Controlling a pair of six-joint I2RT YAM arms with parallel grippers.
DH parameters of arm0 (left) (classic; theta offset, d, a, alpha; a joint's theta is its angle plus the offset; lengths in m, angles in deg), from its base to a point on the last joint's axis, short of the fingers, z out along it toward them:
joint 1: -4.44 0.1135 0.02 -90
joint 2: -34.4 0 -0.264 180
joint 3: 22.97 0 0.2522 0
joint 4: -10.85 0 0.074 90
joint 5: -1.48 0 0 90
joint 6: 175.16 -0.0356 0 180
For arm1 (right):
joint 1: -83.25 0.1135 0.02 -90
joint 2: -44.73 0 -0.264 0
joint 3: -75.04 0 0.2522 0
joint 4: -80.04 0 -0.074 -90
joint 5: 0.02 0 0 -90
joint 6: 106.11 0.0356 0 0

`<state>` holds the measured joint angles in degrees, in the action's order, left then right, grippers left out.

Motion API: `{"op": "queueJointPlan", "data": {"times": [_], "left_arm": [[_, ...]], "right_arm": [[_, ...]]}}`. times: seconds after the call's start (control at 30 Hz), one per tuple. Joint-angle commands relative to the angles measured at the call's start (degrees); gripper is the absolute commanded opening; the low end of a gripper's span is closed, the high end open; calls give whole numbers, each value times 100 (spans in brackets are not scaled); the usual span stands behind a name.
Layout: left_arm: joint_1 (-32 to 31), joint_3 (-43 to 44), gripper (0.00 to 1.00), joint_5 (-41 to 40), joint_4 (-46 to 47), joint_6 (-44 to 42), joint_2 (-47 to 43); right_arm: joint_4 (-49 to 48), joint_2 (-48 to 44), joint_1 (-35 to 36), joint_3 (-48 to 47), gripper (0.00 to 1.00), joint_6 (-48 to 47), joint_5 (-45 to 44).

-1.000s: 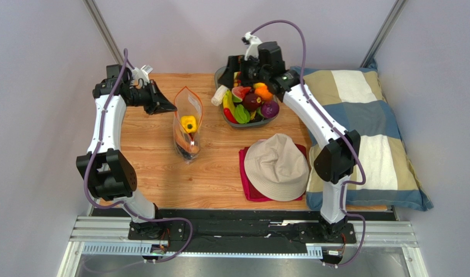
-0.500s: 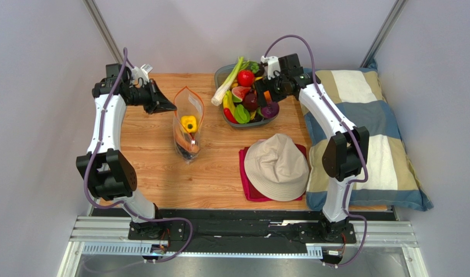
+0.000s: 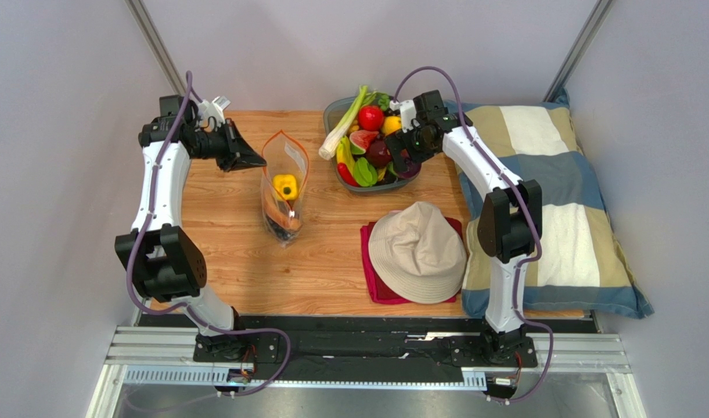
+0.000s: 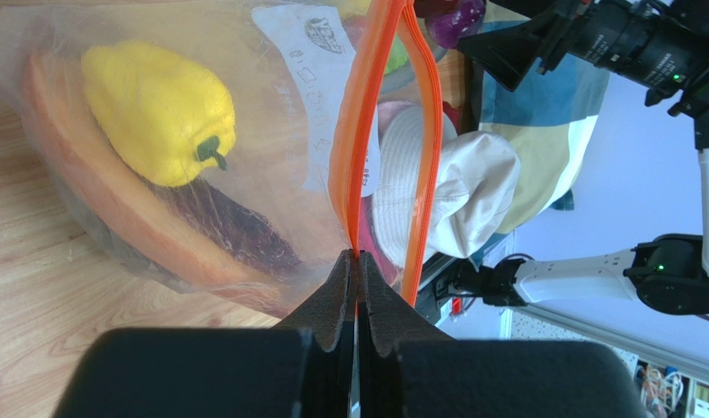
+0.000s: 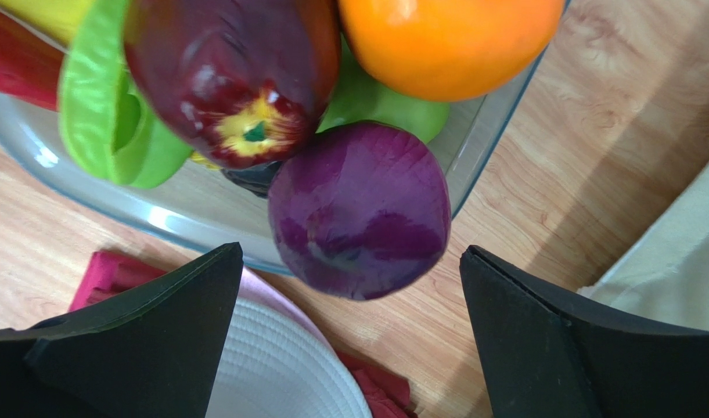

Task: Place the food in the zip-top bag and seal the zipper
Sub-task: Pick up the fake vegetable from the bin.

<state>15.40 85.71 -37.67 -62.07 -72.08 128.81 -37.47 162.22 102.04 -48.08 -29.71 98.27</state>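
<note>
Zip-top bag (image 3: pixel 283 196) sits on the desk (image 3: pixel 236 252) left of the grey bowl (image 3: pixel 372 189), mouth gaping. Inside: yellow pepper (image 4: pixel 157 113) on top of a long orange root (image 4: pixel 113 218), plus something dark I can't identify. Left claw (image 4: pixel 356 261) is pinched tight on the zipper (image 4: pixel 366 113), at the mouth's end farthest from the bowl. Right claw (image 5: pixel 351 261) is over the bowl's near-right rim, spread wide, one finger either side of the purple onion (image 5: pixel 359 222), not touching it. Onion lies in the bowl just beside a dark red apple (image 5: pixel 227 78) and an orange (image 5: pixel 445 35). Hat (image 3: pixel 417 251) lies on the bowl's near side.
</note>
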Motion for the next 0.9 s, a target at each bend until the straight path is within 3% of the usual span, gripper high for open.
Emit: {"op": "queueJointPlan", "data": {"times": [0.0,0.37,0.6,0.87], "left_arm": [[-6,221,0,57,-52,-148,-10],[-6,229,0,65,-131,-201,-10],[-6,203,0,83,-149,-245,-72],[-6,177,0,144,-158,-236,-98]], "right_arm": [[-4,195,20,-261,100,-142,-135],[-13,309,11,-147,96,-107,-170],[-21,-191,11,55,70,-19,-153],[417,-1034,2,-128,56,60,249]]}}
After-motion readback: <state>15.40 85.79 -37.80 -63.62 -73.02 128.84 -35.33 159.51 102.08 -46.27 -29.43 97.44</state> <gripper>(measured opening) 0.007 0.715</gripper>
